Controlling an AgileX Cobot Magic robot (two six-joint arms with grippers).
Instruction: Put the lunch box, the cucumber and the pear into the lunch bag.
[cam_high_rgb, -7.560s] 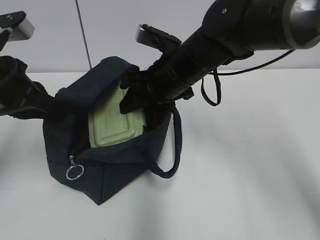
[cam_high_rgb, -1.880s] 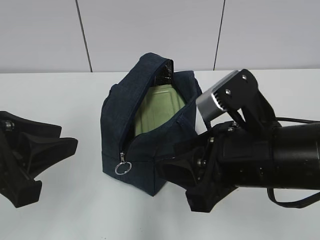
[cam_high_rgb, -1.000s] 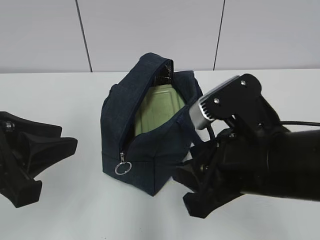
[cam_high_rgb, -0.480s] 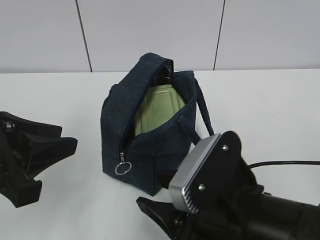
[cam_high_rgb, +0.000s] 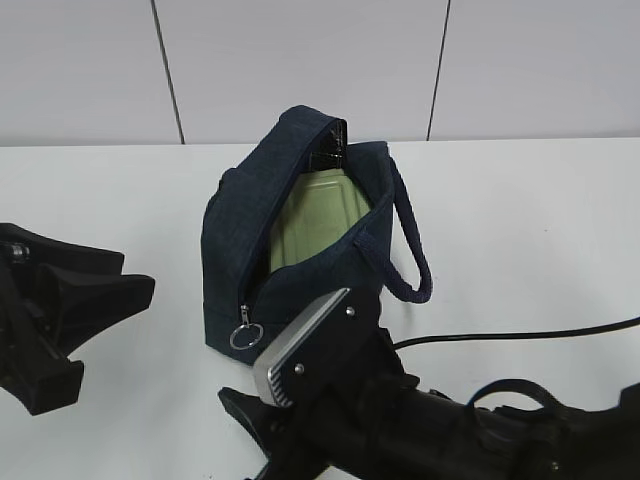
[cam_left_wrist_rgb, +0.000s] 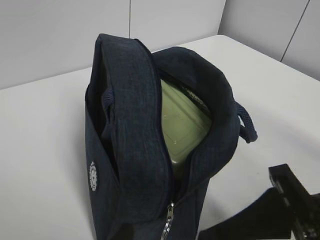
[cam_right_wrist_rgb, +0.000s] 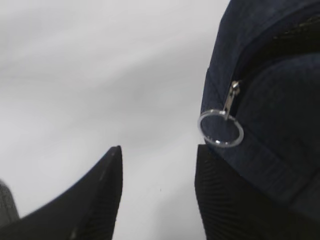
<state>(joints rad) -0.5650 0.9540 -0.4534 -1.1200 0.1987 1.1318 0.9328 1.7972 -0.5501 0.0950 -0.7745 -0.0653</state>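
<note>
The navy lunch bag (cam_high_rgb: 300, 270) stands upright on the white table with its top unzipped. The lunch box (cam_high_rgb: 318, 215) stands on end inside it, its sage-green lid showing, as in the left wrist view (cam_left_wrist_rgb: 184, 125). The cucumber and pear are hidden or out of view. My right gripper (cam_right_wrist_rgb: 157, 157) is open and empty, low in front of the bag. Its right finger (cam_right_wrist_rgb: 210, 170) sits just below the silver ring pull (cam_right_wrist_rgb: 221, 128). In the exterior view the right gripper (cam_high_rgb: 245, 425) lies below the ring pull (cam_high_rgb: 245, 338). My left gripper (cam_high_rgb: 110, 330) is open and empty, left of the bag.
The bag's loop handle (cam_high_rgb: 410, 250) hangs over its right side. A black cable (cam_high_rgb: 520, 335) from the right arm runs across the table at the right. The right arm (cam_left_wrist_rgb: 270, 210) shows at the bottom right of the left wrist view. A grey panelled wall stands behind.
The right arm left the bag's mouth, dropped and came forward to the front of the bag, ending low by the ring pull. The left gripper let go of the bag early on, moved away and has since stayed still.
</note>
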